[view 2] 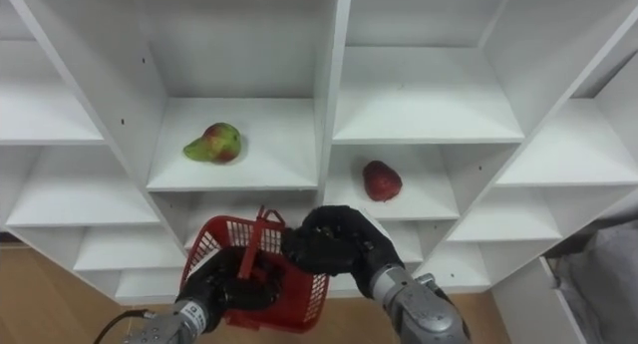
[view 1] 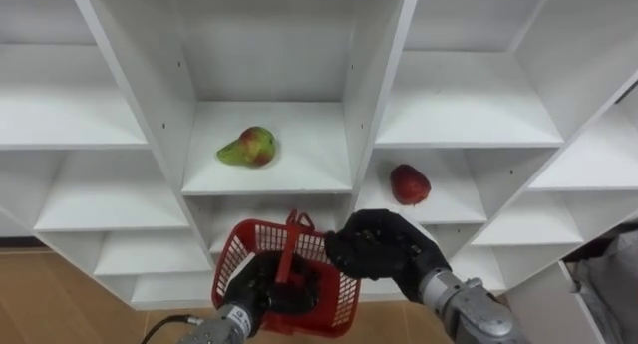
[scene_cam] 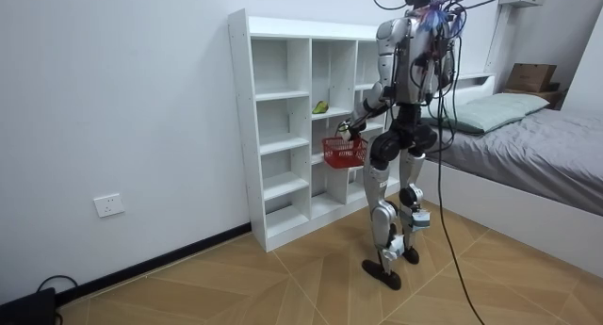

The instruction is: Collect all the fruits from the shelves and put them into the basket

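Red basket (view 1: 234,256) hangs in front of the white closet (view 1: 269,179), below its middle column. Left hand (view 1: 261,289) has its fingers wrapped round the upright handle (view 1: 292,242) — clamped on it, with the dark fingers seen against the mesh. Whether anything lies in the basket I cannot tell.

Right hand (view 1: 384,246) sits just beside the basket's right rim with its back to the camera. Its fingers are curled in and held together; whether it touches the rim I cannot tell.

Pear (view 1: 249,147), green with a red blush, lies on its side in the middle compartment. Red fruit (view 1: 410,183) sits in the next compartment to the right, one shelf lower — both well apart from the hands.

Room view: robot stands upright facing the closet, with a bed (scene_cam: 546,141) at the room view's right.
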`<state>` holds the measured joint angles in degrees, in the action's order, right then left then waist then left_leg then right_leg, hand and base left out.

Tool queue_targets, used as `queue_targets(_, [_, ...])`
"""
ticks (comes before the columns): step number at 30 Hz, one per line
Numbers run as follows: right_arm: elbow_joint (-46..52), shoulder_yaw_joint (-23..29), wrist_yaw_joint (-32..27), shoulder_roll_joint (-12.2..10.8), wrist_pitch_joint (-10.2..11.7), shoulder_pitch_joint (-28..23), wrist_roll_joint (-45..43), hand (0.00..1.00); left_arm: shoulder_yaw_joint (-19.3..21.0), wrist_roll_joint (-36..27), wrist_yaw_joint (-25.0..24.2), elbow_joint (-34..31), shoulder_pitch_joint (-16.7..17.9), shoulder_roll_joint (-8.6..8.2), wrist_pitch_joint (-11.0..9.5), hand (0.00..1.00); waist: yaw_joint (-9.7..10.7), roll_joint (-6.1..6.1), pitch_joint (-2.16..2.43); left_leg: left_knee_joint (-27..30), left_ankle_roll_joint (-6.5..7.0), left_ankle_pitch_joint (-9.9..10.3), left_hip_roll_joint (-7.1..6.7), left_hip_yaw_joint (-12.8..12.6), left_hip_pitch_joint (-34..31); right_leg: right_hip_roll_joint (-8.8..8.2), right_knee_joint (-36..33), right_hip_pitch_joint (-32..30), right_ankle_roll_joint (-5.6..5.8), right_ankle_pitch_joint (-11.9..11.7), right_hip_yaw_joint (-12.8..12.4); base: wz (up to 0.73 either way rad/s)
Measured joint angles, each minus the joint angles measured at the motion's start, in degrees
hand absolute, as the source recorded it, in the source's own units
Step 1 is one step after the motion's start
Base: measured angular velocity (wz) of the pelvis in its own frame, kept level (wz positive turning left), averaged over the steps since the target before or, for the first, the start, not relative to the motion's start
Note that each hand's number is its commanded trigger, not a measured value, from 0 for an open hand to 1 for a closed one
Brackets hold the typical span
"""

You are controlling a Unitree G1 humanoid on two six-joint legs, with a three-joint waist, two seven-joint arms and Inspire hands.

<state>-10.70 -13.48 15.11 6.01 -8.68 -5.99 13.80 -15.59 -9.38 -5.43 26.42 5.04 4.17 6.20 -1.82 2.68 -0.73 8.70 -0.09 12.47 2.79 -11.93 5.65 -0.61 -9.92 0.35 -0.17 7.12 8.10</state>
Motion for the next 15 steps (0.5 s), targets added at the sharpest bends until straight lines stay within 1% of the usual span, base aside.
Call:
queue_targets(6, [-3.39, -1.28, -0.02, -0.22, 0.10, 0.80, 6.55, 1.00, -0.46, -0.07, -0.12, 0.00, 0.03, 0.64, 0.13, 1.00, 0.02, -0.09, 0.00, 0.04, 0.00, 0.00, -0.03, 0.37, -0.01, -0.08, -0.09, 0.20, -0.01, 0.00, 0.54, 0.03])
queue_targets(8, [-5.48, -1.73, -0.10, -0.24, 0.28, 1.12, 6.76, 1.00, -1.01, -0.07, -0.18, 0.00, 0.02, 1.04, 0.14, 1.00, -0.02, -0.17, 0.04, 0.04, 0.00, 0.00, -0.02, 0.61, 0.00, -0.07, -0.09, 0.29, -0.01, 0.00, 0.71, 0.04])
queue_targets(10, [-7.00, -2.00, -0.12, -0.23, 0.39, 1.19, 6.75, 1.00, -1.38, -0.06, -0.25, 0.00, 0.02, 1.04, 0.14, 1.00, 0.01, -0.23, 0.04, 0.04, 0.00, 0.00, -0.05, 1.09, -0.05, -0.10, -0.08, 0.34, 0.00, 0.00, 0.93, 0.06])
queue_targets(15, [-8.56, -2.34, -0.12, -0.35, 0.40, 1.42, 6.75, 1.00, -1.61, -0.06, -0.75, 0.00, 0.01, 0.99, 0.14, 1.00, 0.02, -0.30, 0.02, 0.02, 0.00, 0.00, -0.04, 1.18, -0.08, -0.13, -0.07, 0.39, 0.00, 0.00, 1.30, 0.01])
